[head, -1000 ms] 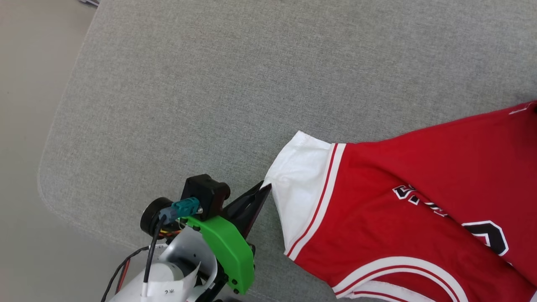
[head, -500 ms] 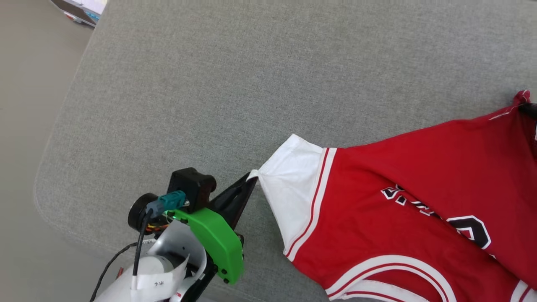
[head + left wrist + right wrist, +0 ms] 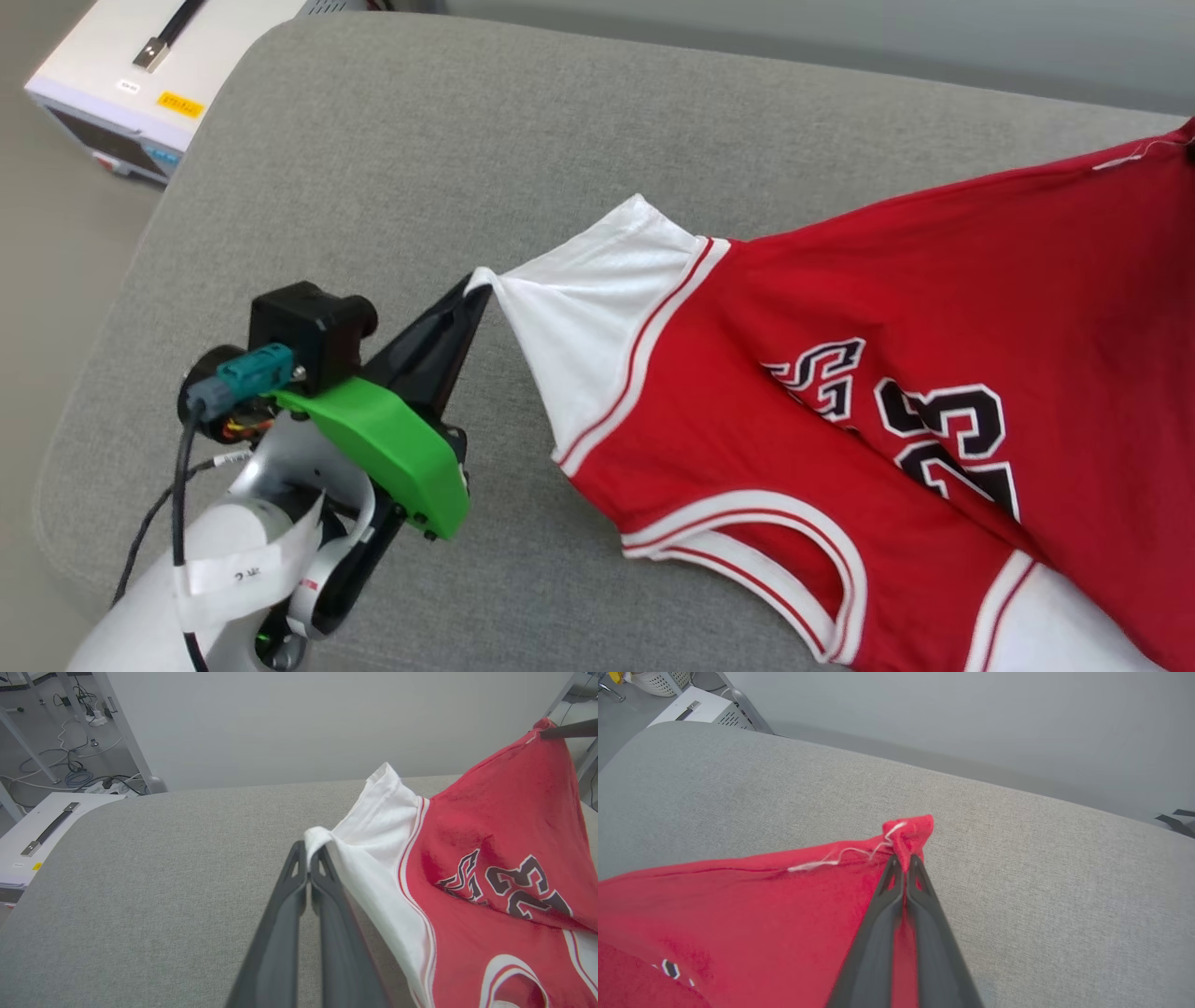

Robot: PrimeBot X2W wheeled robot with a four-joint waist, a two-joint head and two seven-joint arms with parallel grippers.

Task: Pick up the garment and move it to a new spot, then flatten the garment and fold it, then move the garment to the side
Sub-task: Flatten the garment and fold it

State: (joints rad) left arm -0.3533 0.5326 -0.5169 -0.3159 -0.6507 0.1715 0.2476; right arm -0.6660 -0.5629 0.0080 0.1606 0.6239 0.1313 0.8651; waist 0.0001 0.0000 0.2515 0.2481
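Note:
The garment (image 3: 840, 308) is a red jersey with white sleeves, striped trim and a black "23", stretched above the grey cushion across the right half of the head view. My left gripper (image 3: 478, 283) is shut on the tip of its white sleeve (image 3: 369, 826), pulling that corner to a point; in the left wrist view the left gripper (image 3: 309, 851) has its tips pressed together on the white fabric. My right gripper (image 3: 903, 858) is shut on a red hem corner (image 3: 910, 835) with a loose white thread. Its thin dark fingertips (image 3: 567, 730) also show holding the raised red corner.
The grey upholstered cushion (image 3: 448, 159) has rounded edges at the left and far sides. A white box-shaped device (image 3: 140, 84) with a black handle stands on the floor beyond the cushion's far left corner. Table legs and cables (image 3: 70, 765) lie beyond it.
The head camera has tilted up, showing the cushion's far edge and the white device. The sleeve tip and the red corner have risen off the cushion, and the "23" now shows fully.

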